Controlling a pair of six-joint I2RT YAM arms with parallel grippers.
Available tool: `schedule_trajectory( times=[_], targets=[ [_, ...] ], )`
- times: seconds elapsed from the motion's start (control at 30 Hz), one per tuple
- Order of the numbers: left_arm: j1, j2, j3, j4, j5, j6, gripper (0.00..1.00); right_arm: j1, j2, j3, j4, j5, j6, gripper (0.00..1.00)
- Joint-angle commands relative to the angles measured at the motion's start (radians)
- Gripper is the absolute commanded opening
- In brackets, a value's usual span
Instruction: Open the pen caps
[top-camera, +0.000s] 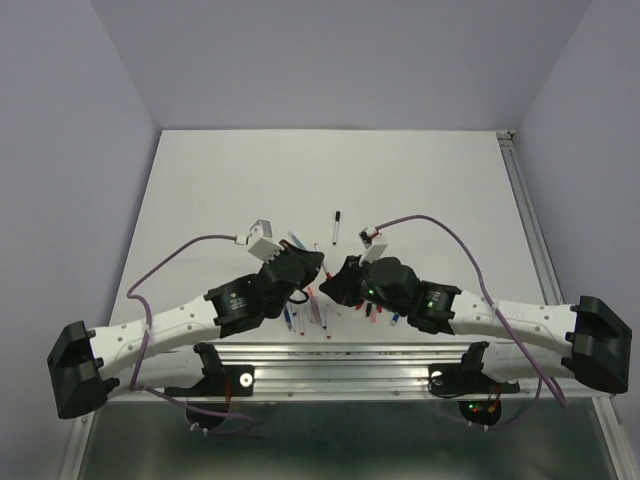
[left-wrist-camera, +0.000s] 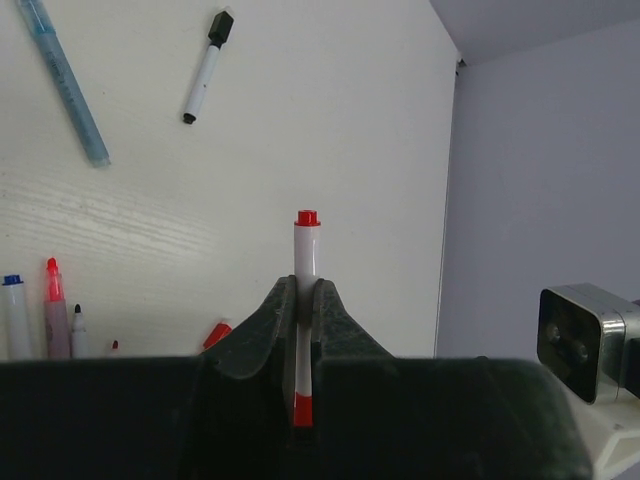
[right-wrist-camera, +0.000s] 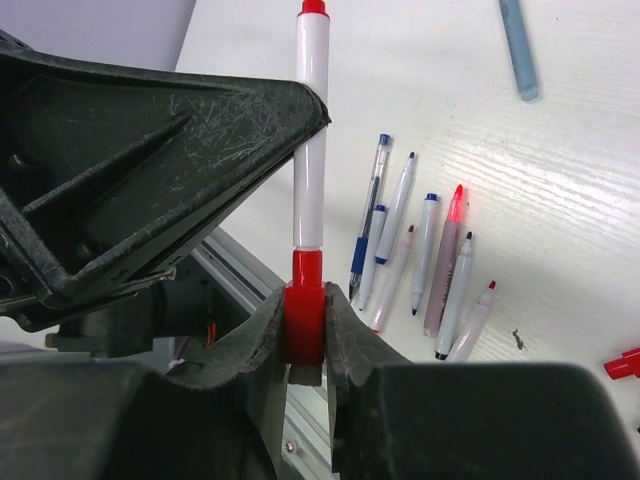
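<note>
From above, found left pincer (top-camera: 314, 267) and right pincer (top-camera: 346, 280) tip to tip toward 6 o'clock of the surface (top-camera: 400, 180). From left wrist, saw left pincer clamped on white pen barrel (left-wrist-camera: 307, 250), pointing to 12 o'clock. From right wrist, saw right pincer clamped on red pen cap (right-wrist-camera: 305, 275) at barrel's 6 o'clock end, loose pens (right-wrist-camera: 425, 250) lying at 3 o'clock.

Black marks both the left tool (left-wrist-camera: 305, 295) and right tool (right-wrist-camera: 303, 315), against a stubby red plastic cap (right-wrist-camera: 304, 285) and a slim white plastic pen barrel (right-wrist-camera: 311, 150) with a red end. The white surface (right-wrist-camera: 560, 220) shows faint grain; a long translucent pen (left-wrist-camera: 65, 85) is light blue.
</note>
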Motion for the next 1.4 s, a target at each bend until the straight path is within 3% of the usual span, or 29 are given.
schedule_trajectory(
  times=[0.0,0.13,0.23,0.27,0.43,0.63,0.7,0.9,1.03,1.2,1.37],
  targets=[
    [-0.004,0.016,0.033,0.008,-0.097,0.087,0.0,0.002,-0.032,0.01,0.053,-0.142,0.017,0.01],
    [0.065,0.056,0.057,0.028,-0.189,0.144,0.0,0.043,-0.058,-0.062,0.088,-0.236,0.04,0.01],
    [0.178,0.082,0.076,0.08,-0.123,0.24,0.0,0.107,-0.068,-0.128,0.097,-0.262,0.065,0.01],
    [0.251,0.088,0.079,0.133,-0.076,0.257,0.0,0.129,-0.076,-0.147,0.11,-0.258,0.074,0.01],
    [0.398,0.162,0.131,0.249,-0.036,0.366,0.0,0.249,-0.064,-0.211,0.179,-0.216,0.128,0.01],
    [0.494,0.228,0.199,0.198,0.013,0.409,0.0,0.263,-0.079,-0.225,0.158,-0.123,0.16,0.01],
    [0.501,0.214,0.18,0.16,0.05,0.408,0.0,0.263,-0.107,-0.208,0.086,-0.013,0.194,0.01],
    [0.507,0.16,0.117,-0.039,0.24,0.432,0.0,0.254,-0.258,-0.173,-0.386,0.271,0.281,0.02],
    [0.505,0.15,0.039,-0.116,0.357,0.417,0.0,0.223,-0.347,-0.172,-0.661,0.397,0.436,0.04],
    [0.507,0.117,-0.01,-0.223,0.299,0.409,0.0,0.215,-0.464,-0.193,-0.956,0.514,0.657,0.06],
    [0.505,0.126,-0.047,-0.274,0.306,0.417,0.0,0.215,-0.515,-0.192,-1.074,0.537,0.721,0.06]
  ],
)
